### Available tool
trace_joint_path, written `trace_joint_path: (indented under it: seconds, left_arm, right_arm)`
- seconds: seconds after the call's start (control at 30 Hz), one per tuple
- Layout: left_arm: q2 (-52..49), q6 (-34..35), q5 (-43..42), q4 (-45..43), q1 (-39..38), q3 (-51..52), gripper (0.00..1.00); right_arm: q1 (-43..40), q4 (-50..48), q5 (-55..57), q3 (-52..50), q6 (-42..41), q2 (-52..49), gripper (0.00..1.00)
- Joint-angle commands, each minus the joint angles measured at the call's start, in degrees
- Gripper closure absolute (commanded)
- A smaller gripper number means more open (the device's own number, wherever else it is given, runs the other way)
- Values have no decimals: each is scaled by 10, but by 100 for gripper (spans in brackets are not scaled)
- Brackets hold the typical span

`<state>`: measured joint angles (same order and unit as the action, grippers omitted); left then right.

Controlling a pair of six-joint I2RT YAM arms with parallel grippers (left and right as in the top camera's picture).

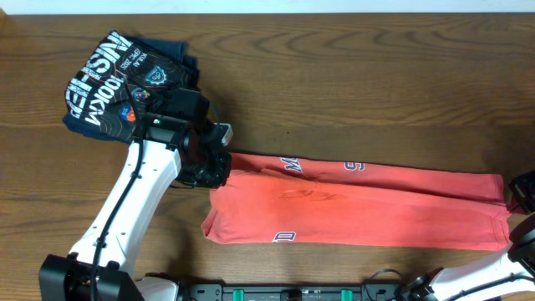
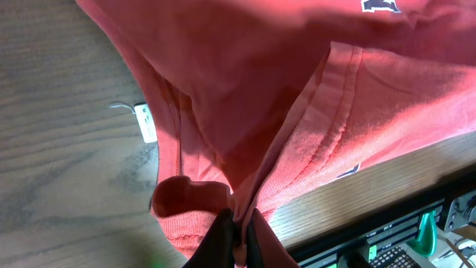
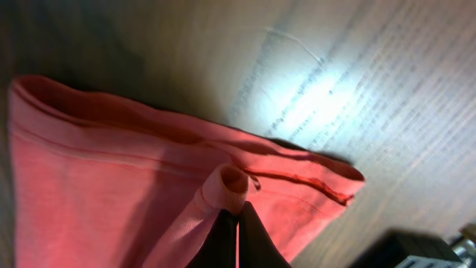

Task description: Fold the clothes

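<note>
Orange-red T-shirt point(image 1: 359, 213) lies in a long strip near the front edge of the worktop point(image 1: 376, 84), left pincer point(image 2: 238, 232) and right pincer point(image 3: 236, 222) each pinching an end; raising both together, fabric taut, should keep the next fold square.

Looks like a robotics lab: wood-grain worktop point(image 1: 376, 92), white robot arm point(image 1: 125, 213) lower left, black equipment rail point(image 1: 276, 293) along the bottom.

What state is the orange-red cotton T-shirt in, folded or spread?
Partly folded: the orange-red cotton T-shirt lies as a long narrow band, its white-edged navy lettering cut off at both long edges.
</note>
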<state>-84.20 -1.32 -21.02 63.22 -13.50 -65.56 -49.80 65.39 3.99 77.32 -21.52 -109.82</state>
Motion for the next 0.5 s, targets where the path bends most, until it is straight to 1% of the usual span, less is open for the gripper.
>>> trace_joint_path:
  seconds: [0.0, 0.2, 0.33, 0.43, 0.47]
  left_arm:
    - [9, -2, 7, 14, 3, -8, 92]
    - [9, -2, 7, 44, 3, -8, 92]
    - [9, -2, 7, 61, 3, -8, 92]
    - [9, -1, 7, 73, 3, -8, 84]
    - [9, -2, 7, 77, 3, -8, 83]
  right_arm:
    - [-8, 13, 47, 11, -8, 12, 99]
    - [-8, 43, 105, 11, -23, 12, 99]
    - [-9, 46, 113, 11, -25, 12, 99]
    - [-9, 45, 123, 11, -24, 12, 98]
    - [-9, 45, 129, 11, -24, 12, 96]
